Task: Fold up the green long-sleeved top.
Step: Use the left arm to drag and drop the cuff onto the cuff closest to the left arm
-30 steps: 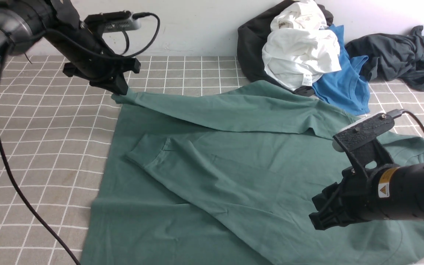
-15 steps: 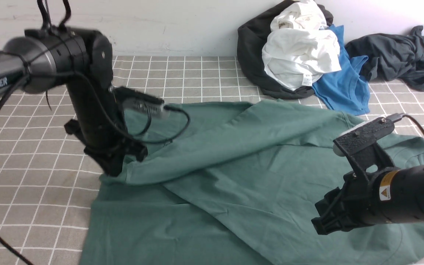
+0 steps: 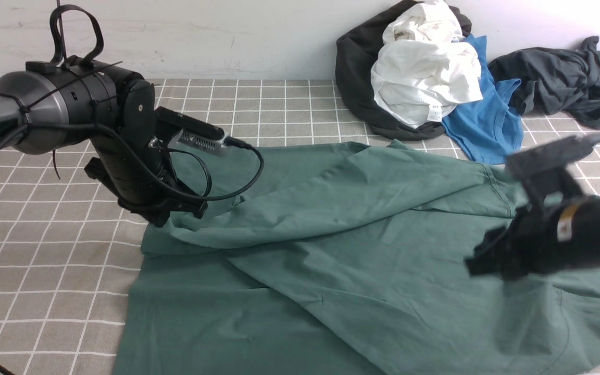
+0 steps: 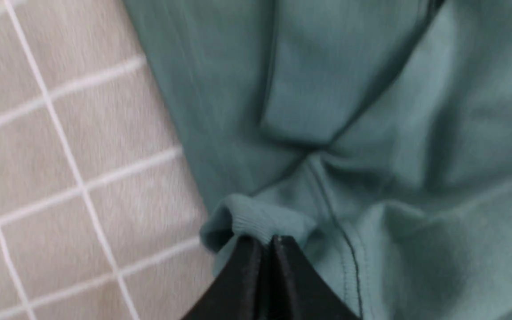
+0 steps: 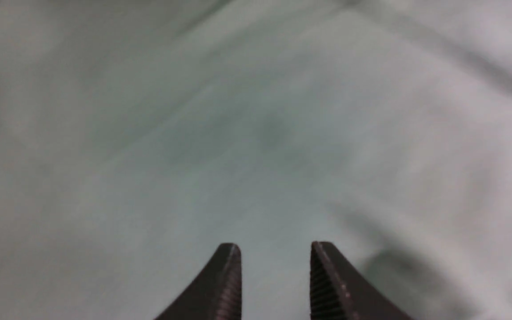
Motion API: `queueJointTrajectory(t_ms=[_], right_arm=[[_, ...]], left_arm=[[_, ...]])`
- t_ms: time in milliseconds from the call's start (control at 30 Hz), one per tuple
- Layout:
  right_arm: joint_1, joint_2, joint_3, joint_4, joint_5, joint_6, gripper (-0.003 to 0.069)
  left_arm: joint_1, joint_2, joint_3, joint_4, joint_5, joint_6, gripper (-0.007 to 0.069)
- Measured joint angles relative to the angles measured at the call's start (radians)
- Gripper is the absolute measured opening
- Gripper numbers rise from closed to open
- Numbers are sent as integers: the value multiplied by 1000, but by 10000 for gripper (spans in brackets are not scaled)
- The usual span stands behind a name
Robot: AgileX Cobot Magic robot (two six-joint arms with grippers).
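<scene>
Pinching cuff (image 4: 256,220) of green long-sleeved top (image 3: 331,250), left claw (image 4: 268,241); right claw (image 5: 276,253) parted above.

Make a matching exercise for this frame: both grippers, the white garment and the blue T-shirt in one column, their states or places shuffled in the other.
1. left gripper
2. right gripper
3. white garment
4. blue T-shirt

A. jaws apart over green fabric, holding nothing
B. heaped on a black garment
C. shut on the ribbed cuff of the green long-sleeved top
D. sticking out from under the white garment

Pairs: 1-C, 2-A, 3-B, 4-D
</scene>
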Motion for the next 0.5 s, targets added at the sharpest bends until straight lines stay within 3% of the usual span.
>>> queueJointTrajectory(t_ms=[100, 233, 500], right_arm=[[-88, 117, -136, 1, 14, 5, 297], [-121, 293, -293, 1, 42, -12, 355], [-121, 630, -605, -54, 186, -38, 369]], left_arm=[[0, 0, 0, -22, -56, -1, 4], [0, 0, 0, -34, -89, -4, 4], [0, 0, 0, -34, -89, -4, 5]])
